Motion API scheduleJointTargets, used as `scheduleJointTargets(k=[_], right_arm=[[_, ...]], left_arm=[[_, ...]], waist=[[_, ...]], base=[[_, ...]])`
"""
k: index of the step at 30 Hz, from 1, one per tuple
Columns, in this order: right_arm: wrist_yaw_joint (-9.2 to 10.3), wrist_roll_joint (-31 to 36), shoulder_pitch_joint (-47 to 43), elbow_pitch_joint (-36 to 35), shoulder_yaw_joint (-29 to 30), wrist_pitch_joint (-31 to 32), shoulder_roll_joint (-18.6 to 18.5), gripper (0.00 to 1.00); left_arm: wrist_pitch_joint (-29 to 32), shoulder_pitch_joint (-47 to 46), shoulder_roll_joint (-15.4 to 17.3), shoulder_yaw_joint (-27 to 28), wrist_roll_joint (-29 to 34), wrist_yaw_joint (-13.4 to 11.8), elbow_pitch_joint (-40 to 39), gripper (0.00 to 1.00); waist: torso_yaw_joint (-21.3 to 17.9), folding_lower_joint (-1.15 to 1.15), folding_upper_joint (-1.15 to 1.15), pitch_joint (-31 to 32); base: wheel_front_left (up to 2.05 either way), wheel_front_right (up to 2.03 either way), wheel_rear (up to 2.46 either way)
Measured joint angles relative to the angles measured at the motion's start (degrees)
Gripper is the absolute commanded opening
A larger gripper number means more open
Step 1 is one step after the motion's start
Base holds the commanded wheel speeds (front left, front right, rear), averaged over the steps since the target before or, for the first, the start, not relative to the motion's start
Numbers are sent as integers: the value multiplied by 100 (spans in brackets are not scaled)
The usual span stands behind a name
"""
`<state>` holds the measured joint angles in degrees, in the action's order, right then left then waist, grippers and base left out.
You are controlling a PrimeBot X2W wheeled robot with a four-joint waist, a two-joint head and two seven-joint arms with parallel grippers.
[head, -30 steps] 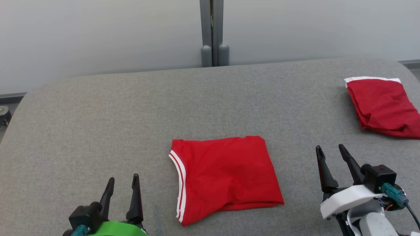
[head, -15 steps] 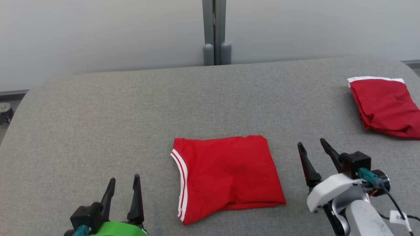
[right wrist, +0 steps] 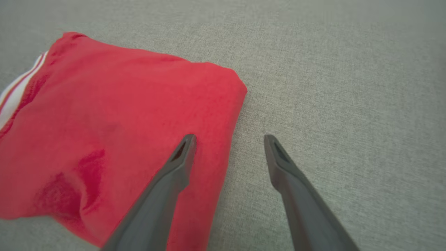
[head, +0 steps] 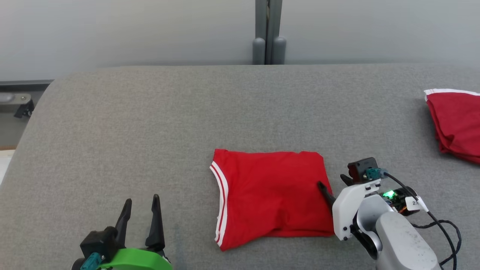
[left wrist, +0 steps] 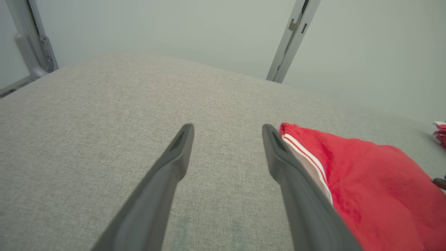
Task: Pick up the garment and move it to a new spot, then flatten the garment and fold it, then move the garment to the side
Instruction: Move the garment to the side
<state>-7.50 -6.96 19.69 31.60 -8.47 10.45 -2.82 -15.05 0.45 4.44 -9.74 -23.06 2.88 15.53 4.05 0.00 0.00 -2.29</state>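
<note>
A red garment (head: 270, 195) with white-striped trim lies folded in a rough square on the grey table (head: 150, 112), near its front. My right gripper (head: 332, 182) is open and straddles the garment's right edge. In the right wrist view the garment (right wrist: 122, 122) spreads to the left, and the right gripper (right wrist: 229, 137) has its left finger over the red cloth and its right finger over bare table. My left gripper (head: 141, 198) stands open at the lower left, apart from the garment. In the left wrist view the left gripper (left wrist: 227, 127) is empty and the garment (left wrist: 366, 181) lies just to its right.
A second red folded cloth (head: 455, 120) with a white band lies at the table's far right edge. A grey post (head: 268, 33) stands behind the table against the pale wall. Bare grey table stretches left and behind the garment.
The head camera has shifted, sliding the scene rightward. My right gripper has moved left and tipped down, reaching the garment's right edge. The left gripper and the garment have stayed in place.
</note>
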Motion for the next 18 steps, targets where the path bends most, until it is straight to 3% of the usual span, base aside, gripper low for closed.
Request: scheduleJointTargets(k=[9,12,13,14,15,18], right_arm=[[0,-200,335,568,-154,465,-1,100],[0,-236,471,680,-315,464,-3,38],[0,-274,504,704,-357,456,-3,30],[0,-303,557,738,-430,422,-3,7],[0,-321,592,761,-481,403,-5,0],[-3,-314,731,822,-592,242,20,0]], left_arm=[[1,-96,-57,146,85,40,-12,100],[0,-110,-82,183,119,47,-18,100],[1,-114,-87,185,126,66,-14,100],[1,-123,-97,189,144,68,-14,100],[0,-138,-102,186,154,73,-10,100],[0,-218,-115,165,221,99,-13,100]], waist=[[167,0,0,-266],[155,0,0,-350],[144,0,0,-370],[122,0,0,-398],[101,0,0,-414],[4,0,0,-465]], base=[[0,0,0],[0,0,0],[0,0,0],[0,0,0],[0,0,0],[0,0,0]])
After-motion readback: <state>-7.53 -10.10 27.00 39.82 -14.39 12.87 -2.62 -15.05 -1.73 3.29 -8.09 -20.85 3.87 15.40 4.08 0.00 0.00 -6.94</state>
